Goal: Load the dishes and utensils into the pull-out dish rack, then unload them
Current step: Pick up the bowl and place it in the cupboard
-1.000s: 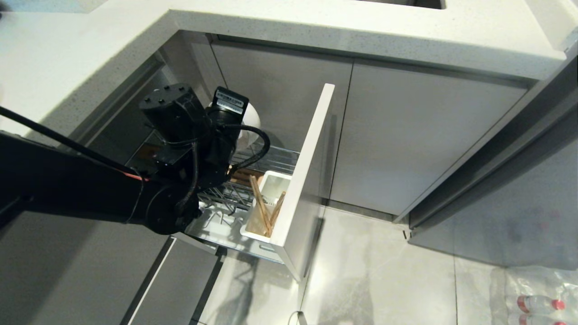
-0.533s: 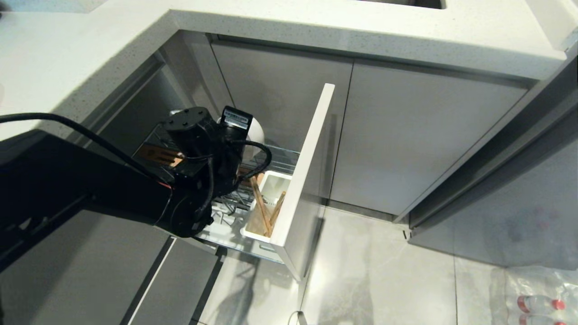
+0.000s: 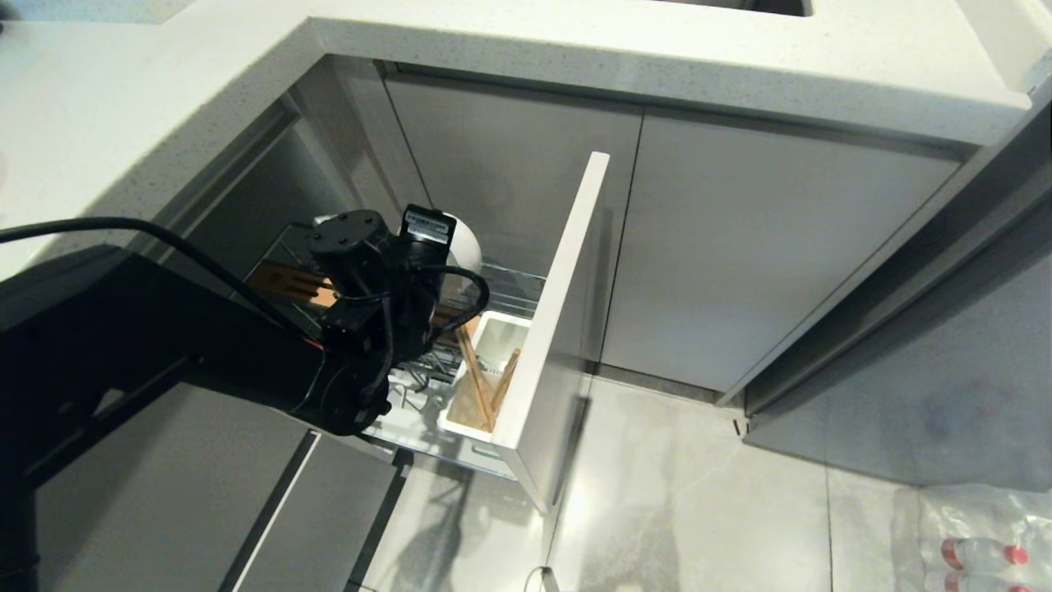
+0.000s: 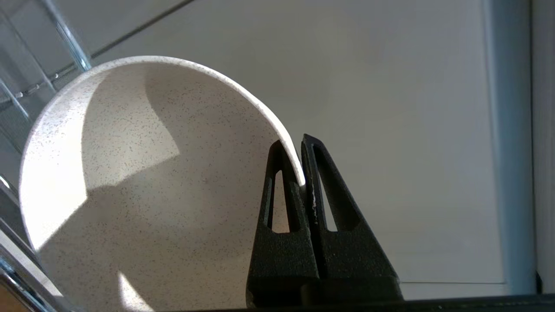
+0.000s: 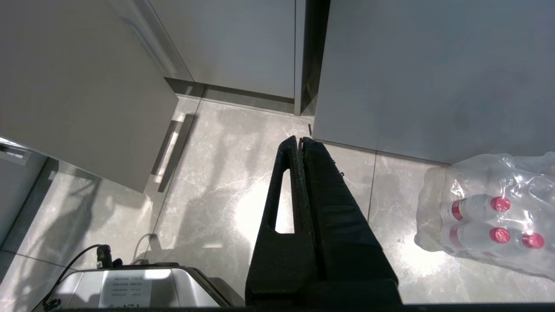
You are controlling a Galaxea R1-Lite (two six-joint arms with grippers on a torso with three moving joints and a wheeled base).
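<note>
**Left gripper pinches the bowl's rim over the rack**

Your white bowl (image 4: 143, 182) sits clamped by its rim: one finger (image 4: 279, 203) of the left gripper (image 4: 299, 173) lies inside the bowl, the other outside, and the jaws are closed down on the thin edge between them. The bowl's speckled hollow faces the wrist camera and spreads away to one side of the jaws; chrome wires (image 4: 65, 39) of the rack show just past its far edge.

From the head camera you see the left gripper (image 3: 427, 255) reaching into the pull-out dish rack (image 3: 501, 288), with the bowl (image 3: 464, 242) peeking out beyond the wrist, above the wire basket. Nearer you than the jaws, the chopsticks (image 3: 477, 378) stand tilted in the white cup (image 3: 501, 337), tight against the pale front panel (image 3: 563, 288). The wooden strip (image 3: 292, 284) lies on the jaws' other side.

Your right gripper (image 5: 301, 143) hangs parked over the floor (image 5: 217, 182) with its jaws pressed together on nothing, a wrapped pack of bottles (image 5: 490, 212) off to its side.
</note>
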